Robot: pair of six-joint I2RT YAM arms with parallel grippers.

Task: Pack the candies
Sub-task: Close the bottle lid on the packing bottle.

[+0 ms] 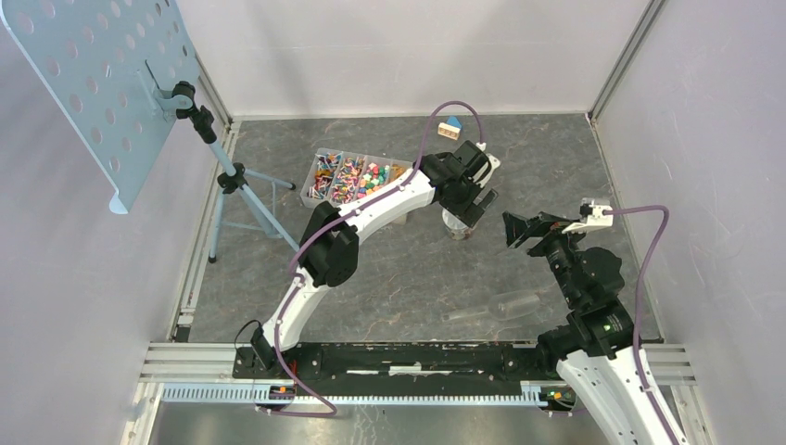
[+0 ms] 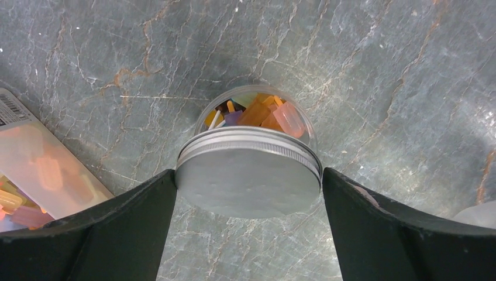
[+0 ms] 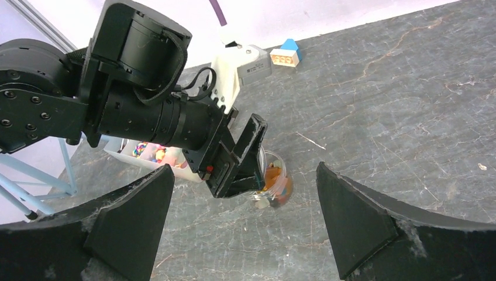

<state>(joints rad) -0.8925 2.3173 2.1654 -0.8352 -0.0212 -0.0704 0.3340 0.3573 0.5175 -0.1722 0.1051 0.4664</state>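
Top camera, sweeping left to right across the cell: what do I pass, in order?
Perforated pale-blue metal panel on a tripod → clear compartment tray of mixed-colour candies → left gripper astride a silver-lidded clear jar → open right gripper. The blue-roofed toy house sits in line with the jar, so it is omitted.

Robotics laboratory, enclosed test cell. The left arm [image 1: 371,211] and right arm [image 1: 593,297] are bolted to an aluminium rail [image 1: 185,360] at the near edge of a stone-patterned worktop [image 1: 389,278]. Plain white panels [image 1: 399,56] in slotted metal framing wall it in. A perforated plate [image 1: 93,83] stands on a tripod [image 1: 243,199] at the left, and a purple cable [image 1: 649,269] loops from the wrists.
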